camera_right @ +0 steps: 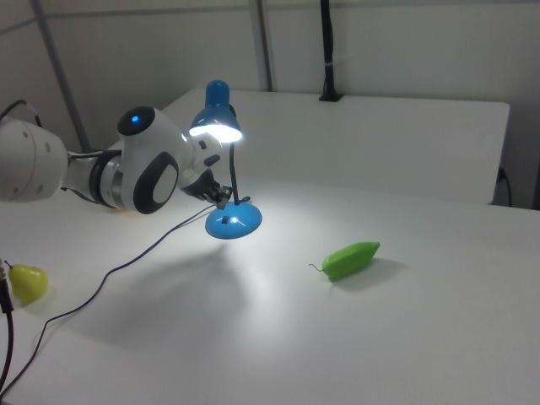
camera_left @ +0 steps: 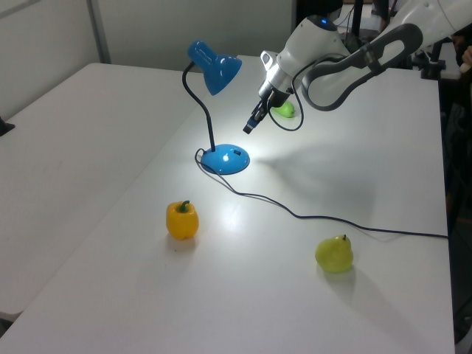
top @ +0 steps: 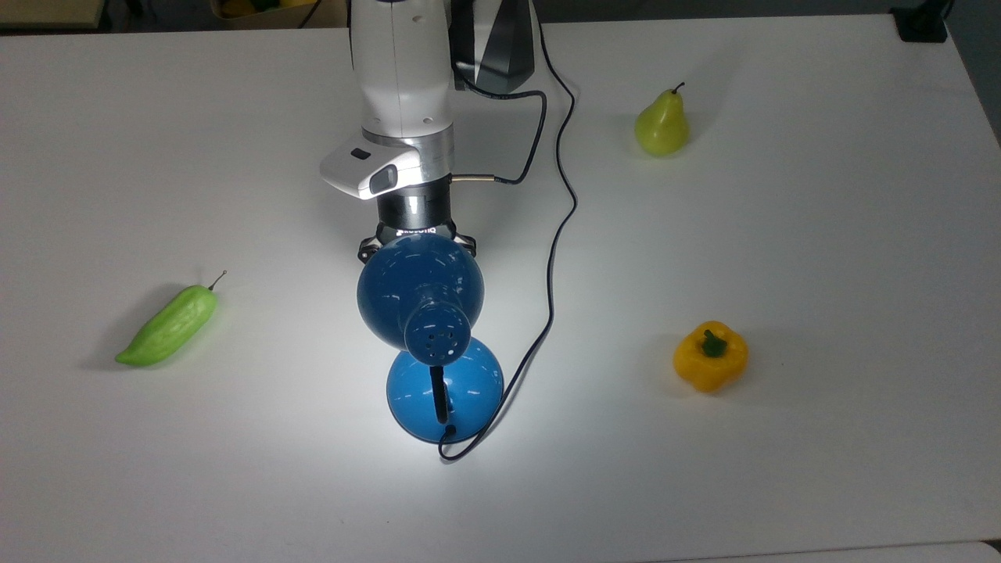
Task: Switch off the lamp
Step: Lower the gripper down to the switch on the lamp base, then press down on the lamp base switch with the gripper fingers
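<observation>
White tabletop (camera_left: 110, 133) is lit by the blue lamp (camera_left: 214, 70), whose base (camera_left: 225, 158) is seen just below the jaws (camera_left: 249, 128), apparently clenched and empty, so a misjudged descent could shove the base, missing its switch.

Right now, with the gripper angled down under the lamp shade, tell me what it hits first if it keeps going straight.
Probably the lamp's round blue base: in the left view the gripper slants down toward it, with lit table between. Depth is unclear, so it could touch the white table just short of the base.
</observation>
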Controlling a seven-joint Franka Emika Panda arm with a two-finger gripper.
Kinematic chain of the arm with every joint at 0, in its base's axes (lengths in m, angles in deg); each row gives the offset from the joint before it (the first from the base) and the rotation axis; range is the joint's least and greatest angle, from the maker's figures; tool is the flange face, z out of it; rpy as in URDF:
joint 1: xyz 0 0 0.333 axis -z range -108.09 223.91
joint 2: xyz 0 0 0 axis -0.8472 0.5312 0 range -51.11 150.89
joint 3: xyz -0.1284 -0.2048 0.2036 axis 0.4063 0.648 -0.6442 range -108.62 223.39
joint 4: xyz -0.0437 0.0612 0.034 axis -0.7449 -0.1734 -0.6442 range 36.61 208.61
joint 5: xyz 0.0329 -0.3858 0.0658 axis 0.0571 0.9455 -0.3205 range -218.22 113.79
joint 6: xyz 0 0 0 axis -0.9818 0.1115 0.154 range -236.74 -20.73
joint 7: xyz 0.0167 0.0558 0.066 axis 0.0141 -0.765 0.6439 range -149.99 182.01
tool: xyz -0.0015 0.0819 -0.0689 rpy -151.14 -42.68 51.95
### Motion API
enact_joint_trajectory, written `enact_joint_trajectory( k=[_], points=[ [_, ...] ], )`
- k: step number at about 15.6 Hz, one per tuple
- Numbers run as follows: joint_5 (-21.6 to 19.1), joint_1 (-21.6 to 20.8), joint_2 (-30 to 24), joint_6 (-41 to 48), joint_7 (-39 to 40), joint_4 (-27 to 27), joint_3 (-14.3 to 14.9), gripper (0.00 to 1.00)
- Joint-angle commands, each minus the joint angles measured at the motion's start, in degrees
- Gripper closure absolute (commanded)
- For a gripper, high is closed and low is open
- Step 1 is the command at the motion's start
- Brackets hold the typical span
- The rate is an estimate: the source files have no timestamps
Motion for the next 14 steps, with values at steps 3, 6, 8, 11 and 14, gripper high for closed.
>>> enact_joint_trajectory(
  k=[3,6,8,11,14],
  points=[
    [0.38,-0.40,3.00,-5.20,-1.40,-0.15,0.07,1.00],
    [0.20,-1.01,3.88,-6.27,-1.49,-0.15,0.07,1.00],
    [0.11,-1.19,4.41,-6.27,-1.49,-0.24,0.07,1.00],
    [0.11,-1.19,4.68,-6.44,-1.49,-0.24,0.07,1.00],
    [0.02,-1.46,5.64,-10.21,-1.49,-0.76,0.07,1.00]
  ],
)
